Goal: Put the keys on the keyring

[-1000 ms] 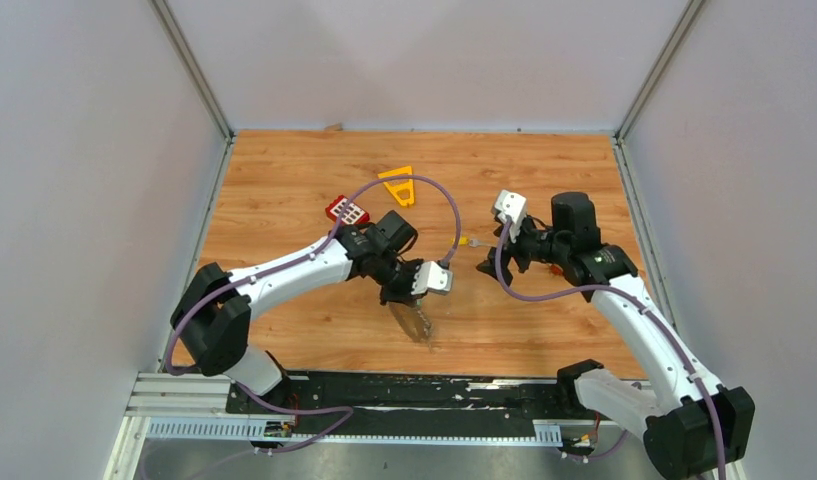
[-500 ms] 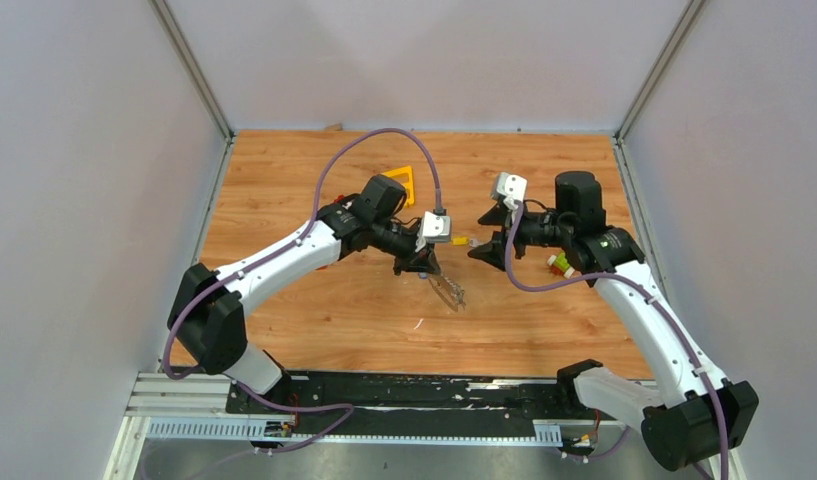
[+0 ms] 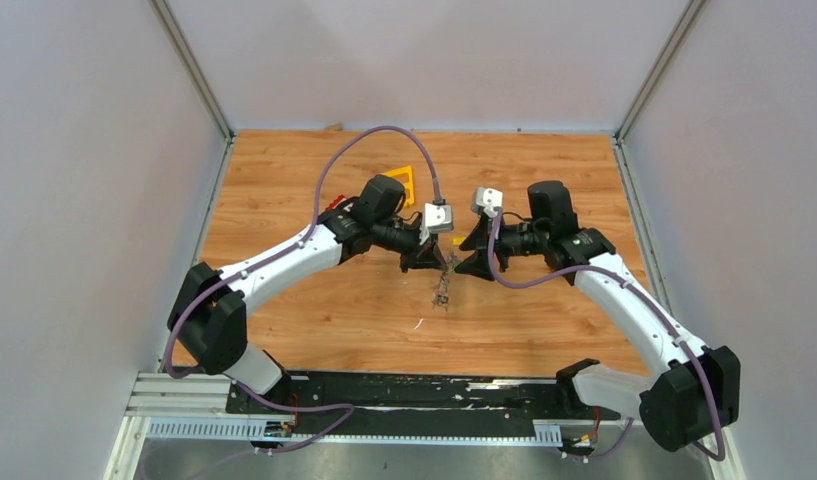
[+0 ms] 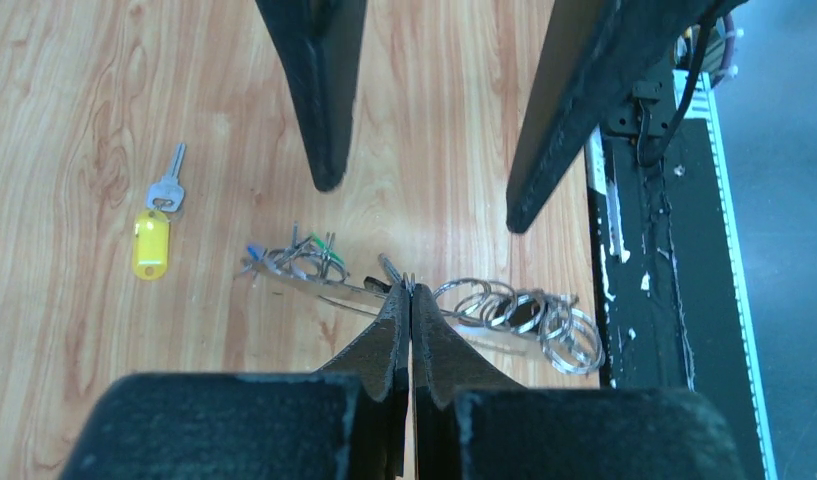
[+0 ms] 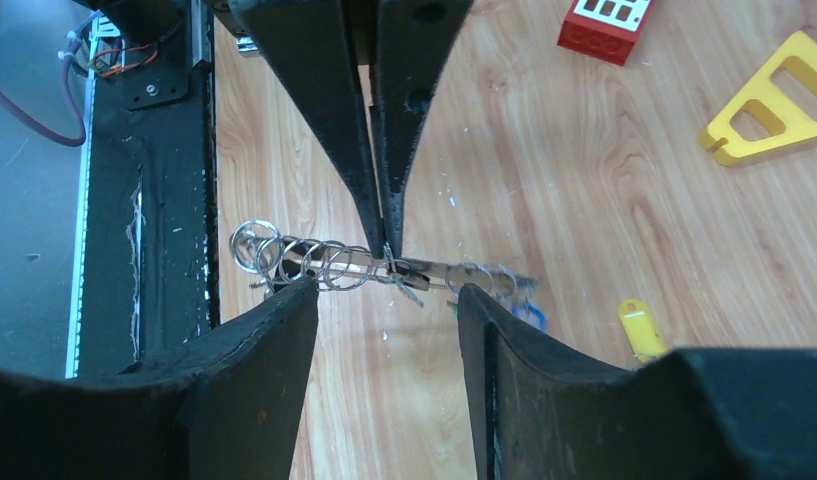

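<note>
At centre frame, the left claw [image 4: 411,292] is clamped on the keyring [image 4: 329,291]; the right claw [image 5: 386,292] stands apart, straddling it.

From above, your keys [image 3: 442,296] blur into the keyring [image 3: 445,282] as one sliver. In the right wrist view the edge cuts the yellow frame [image 5: 719,142] at two o'clock and the red brick [image 5: 604,25] at one o'clock.

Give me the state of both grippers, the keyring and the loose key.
left gripper, shut on the keyring.
right gripper, open, fingers either side of the keyring.
keyring, held by the left gripper, some keys on it.
yellow-tagged key, loose on the table, not threaded.
</note>
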Robot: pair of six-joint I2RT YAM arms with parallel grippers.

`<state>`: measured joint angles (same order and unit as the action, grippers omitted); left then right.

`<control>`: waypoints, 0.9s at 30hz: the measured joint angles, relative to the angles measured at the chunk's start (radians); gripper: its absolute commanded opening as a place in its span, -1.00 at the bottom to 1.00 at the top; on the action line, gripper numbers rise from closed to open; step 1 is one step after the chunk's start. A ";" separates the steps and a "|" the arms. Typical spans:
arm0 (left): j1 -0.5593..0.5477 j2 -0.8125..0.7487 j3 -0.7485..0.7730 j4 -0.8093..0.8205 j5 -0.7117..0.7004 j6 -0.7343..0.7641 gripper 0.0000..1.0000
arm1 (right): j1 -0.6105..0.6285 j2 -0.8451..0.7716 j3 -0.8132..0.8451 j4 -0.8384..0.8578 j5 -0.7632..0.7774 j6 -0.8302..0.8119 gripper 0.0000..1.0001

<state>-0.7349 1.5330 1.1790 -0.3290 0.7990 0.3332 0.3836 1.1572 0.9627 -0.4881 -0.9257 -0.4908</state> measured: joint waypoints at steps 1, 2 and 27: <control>0.000 0.000 -0.004 0.009 0.000 -0.011 -1.00 | 0.007 0.006 -0.006 0.003 0.002 0.003 0.07; 0.000 0.000 -0.011 0.026 0.000 -0.028 -1.00 | 0.011 0.008 -0.012 0.009 0.004 0.004 0.07; 0.005 0.000 -0.094 0.176 0.138 -0.127 -1.00 | 0.047 0.062 -0.035 0.011 0.055 -0.097 -0.04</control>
<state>-0.7296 1.5330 1.0847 -0.1528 0.9371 0.2062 0.4309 1.2190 0.9279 -0.4770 -0.8703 -0.5873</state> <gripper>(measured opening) 0.007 0.494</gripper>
